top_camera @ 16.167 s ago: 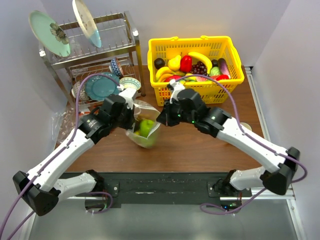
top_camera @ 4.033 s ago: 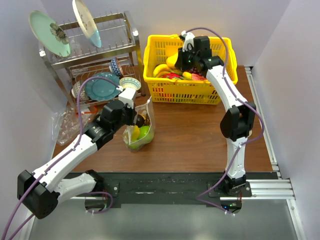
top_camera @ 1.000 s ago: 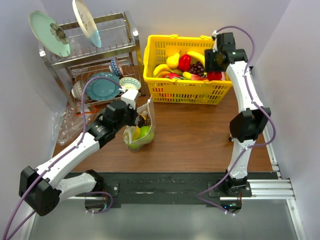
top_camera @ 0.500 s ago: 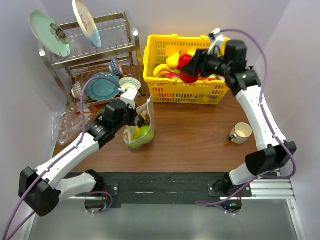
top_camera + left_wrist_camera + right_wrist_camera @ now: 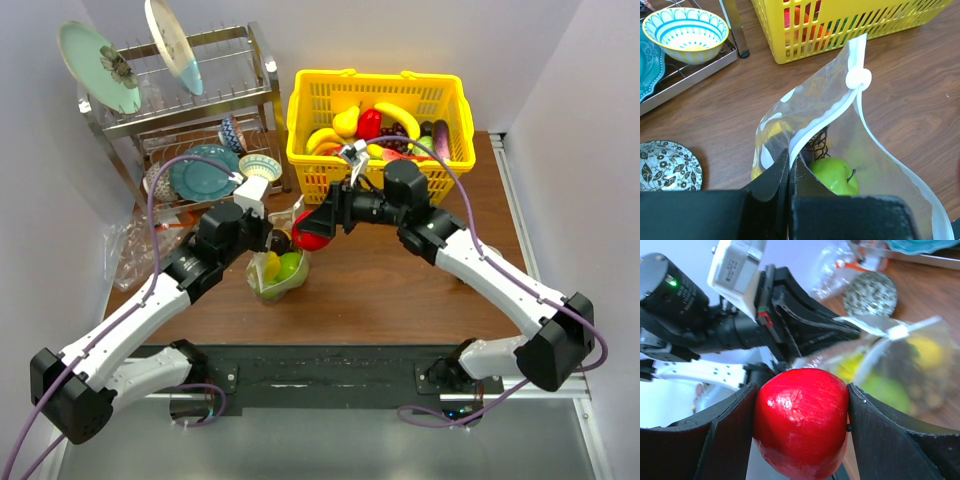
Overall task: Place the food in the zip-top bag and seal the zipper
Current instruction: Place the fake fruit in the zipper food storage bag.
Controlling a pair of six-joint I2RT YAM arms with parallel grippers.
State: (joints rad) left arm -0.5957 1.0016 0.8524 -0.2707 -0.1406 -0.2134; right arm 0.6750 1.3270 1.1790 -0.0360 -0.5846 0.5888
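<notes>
a clear see-through plastic zip-top bag (image 5: 281,272) stands upright on the brown wooden table (image 5: 400,292), just in front of the left near corner of the yellow slatted plastic basket (image 5: 310,176). the bag's mouth gapes open. its pale zipper strip (image 5: 816,126) is parted, and the white slider (image 5: 858,79) sits at the end nearest the basket. inside the bag lie a green apple-like ball (image 5: 834,175), a yellow piece (image 5: 268,267) and a dark netted lump (image 5: 819,145) too hidden to name. the left gripper (image 5: 789,172) has its jaws pressed together on the bag's rim, on the side away from the basket. the right gripper (image 5: 314,226) is clamped around a red round fruit (image 5: 801,422), held in the air in front of the basket, just beside the bag's mouth. the basket holds yellow bananas (image 5: 326,140), a red pepper (image 5: 370,124) and dark grapes (image 5: 396,131).
</notes>
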